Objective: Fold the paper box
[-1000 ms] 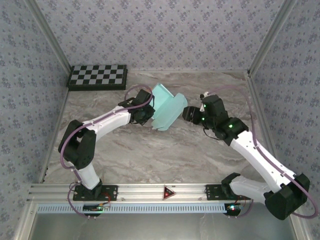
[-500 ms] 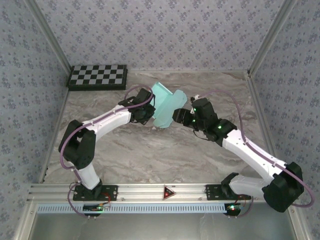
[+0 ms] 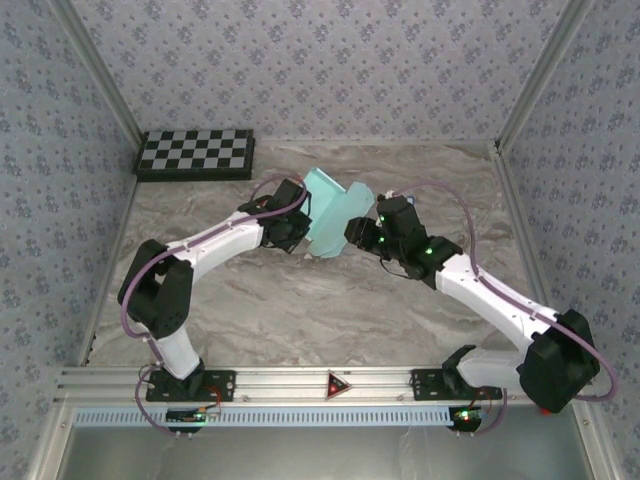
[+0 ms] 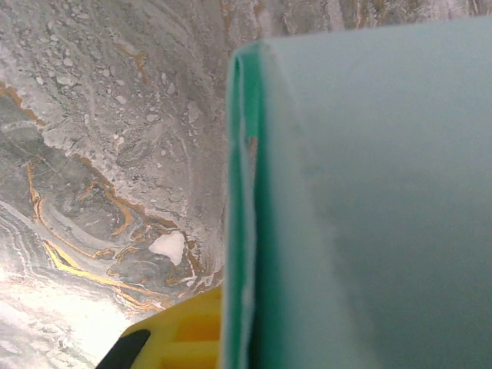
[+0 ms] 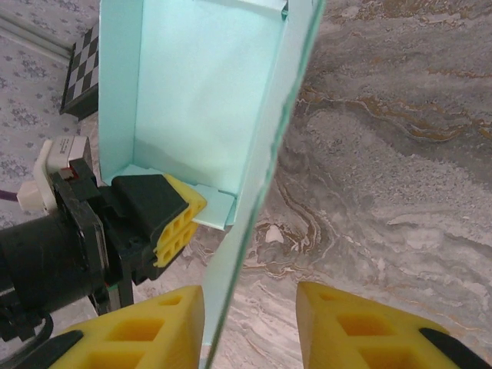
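Observation:
The paper box (image 3: 333,212) is pale aqua and half folded, held up off the marble table in the middle. My left gripper (image 3: 298,224) is shut on its left wall. In the right wrist view its yellow finger (image 5: 178,217) presses the box (image 5: 201,100) near the bottom corner of its open inside. The left wrist view has one yellow finger (image 4: 181,334) against the box (image 4: 369,207). My right gripper (image 3: 356,231) is at the box's right side. Its jaws (image 5: 250,294) stand apart around a thin side panel (image 5: 257,207), which lies near the left finger and clear of the right one.
A black-and-white checkerboard (image 3: 195,153) lies at the back left by the wall. Patterned walls close in the table on three sides. A metal rail (image 3: 330,383) runs along the near edge, and bare marble (image 3: 330,310) lies in front of the box.
My right arm has swung left up to the box, and its jaws have narrowed around the side panel. The box has tipped slightly. The left gripper keeps its hold.

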You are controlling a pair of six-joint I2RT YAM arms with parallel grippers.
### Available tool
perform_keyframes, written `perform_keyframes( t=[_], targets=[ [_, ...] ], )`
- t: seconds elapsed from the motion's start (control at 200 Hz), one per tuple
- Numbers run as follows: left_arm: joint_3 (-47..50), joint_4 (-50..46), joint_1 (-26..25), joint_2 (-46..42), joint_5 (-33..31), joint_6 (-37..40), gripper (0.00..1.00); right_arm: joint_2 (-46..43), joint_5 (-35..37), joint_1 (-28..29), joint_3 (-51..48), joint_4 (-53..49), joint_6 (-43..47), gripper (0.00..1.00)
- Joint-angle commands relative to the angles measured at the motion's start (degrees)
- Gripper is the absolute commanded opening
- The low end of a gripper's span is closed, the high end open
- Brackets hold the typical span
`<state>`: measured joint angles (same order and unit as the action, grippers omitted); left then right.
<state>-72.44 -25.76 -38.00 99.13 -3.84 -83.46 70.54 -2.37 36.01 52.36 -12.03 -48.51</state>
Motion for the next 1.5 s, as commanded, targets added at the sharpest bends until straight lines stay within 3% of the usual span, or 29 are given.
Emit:
perform_keyframes(
  t=[0.0, 0.33, 0.745, 1.184, 1.494],
  targets=[
    [0.23, -0.52, -0.32, -0.61, 0.41, -2.27, 0.0, 0.7, 0.83, 0.42, 0.11, 0.97, -0.62, 0.34],
    [1.65, 0.21, -1.19, -0.17, 1.25, -3.7, 0.0, 1.48, 3.02, 0.4, 0.02, -0.18, -1.26, 0.24],
    [1.69, 0.27, -1.71, 0.45, 2.58, -4.21, 0.0, 1.97, 5.92, 0.86, 1.01, -2.68, -1.95, 0.04],
    [1.43, 2.27, -1.83, 1.16, 4.45, -0.97, 0.47, 2.27, 9.5, 0.77, 3.22, -7.44, -2.14, 0.02],
    [1.34, 3.13, -1.82, -1.05, 3.71, 5.57, 0.68, 3.78, 9.88, -0.37, 7.49, -15.86, 1.57, 0.01]
  ],
)
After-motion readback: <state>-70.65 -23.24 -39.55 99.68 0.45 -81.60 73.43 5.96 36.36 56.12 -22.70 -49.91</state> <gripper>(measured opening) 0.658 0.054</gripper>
